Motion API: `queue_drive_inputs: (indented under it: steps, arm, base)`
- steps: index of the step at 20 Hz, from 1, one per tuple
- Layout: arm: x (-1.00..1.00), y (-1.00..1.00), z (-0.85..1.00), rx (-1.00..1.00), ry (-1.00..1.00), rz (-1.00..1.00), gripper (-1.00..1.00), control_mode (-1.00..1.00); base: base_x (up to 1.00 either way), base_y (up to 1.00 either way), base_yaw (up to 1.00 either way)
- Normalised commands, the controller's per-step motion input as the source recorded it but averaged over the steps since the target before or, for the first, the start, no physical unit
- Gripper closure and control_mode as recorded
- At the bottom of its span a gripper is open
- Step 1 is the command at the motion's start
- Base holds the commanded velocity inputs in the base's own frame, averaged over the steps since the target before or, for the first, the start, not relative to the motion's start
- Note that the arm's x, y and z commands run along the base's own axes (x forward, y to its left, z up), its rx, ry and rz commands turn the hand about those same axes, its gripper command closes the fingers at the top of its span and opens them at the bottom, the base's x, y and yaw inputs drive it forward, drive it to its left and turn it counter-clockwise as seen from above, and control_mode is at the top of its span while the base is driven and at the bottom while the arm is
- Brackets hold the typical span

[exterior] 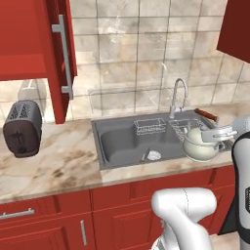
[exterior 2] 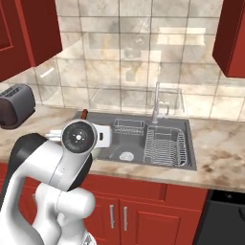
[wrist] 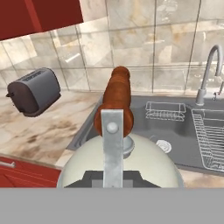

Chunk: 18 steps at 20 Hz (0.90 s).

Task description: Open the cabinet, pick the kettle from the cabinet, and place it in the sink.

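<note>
kettle [wrist: 118,162] held in closed jaws by its handle, above sink [exterior: 117,141] front edge

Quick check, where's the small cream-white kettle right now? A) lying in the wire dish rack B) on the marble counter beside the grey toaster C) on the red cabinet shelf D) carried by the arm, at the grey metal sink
D: the small round cream-white kettle hangs at the gripper, over the front edge of the wide grey metal sink, not set down.
</note>
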Motion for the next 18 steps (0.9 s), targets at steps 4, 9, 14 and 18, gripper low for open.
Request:
queue_drive_inputs:
  steps: [4, 9, 14, 18]
  arm:
    - [0.00, 0.00, 0.00, 0.00, 0.00, 0.00, 1.00, 1.00]
    - [0.00, 0.00, 0.00, 0.00, 0.00, 0.00, 1.00, 1.00]
    - [0.00, 0.00, 0.00, 0.00, 0.00, 0.00, 1.00, 1.00]
    - [0.00, 0.00, 0.00, 0.00, 0.00, 0.00, 1.00, 1.00]
  base:
    - [0.24, -0.23, 0.20]
    - [0.29, -0.25, 0.20]
    - [0.44, -0.28, 0.16]
    - [0.39, -0.29, 0.15]
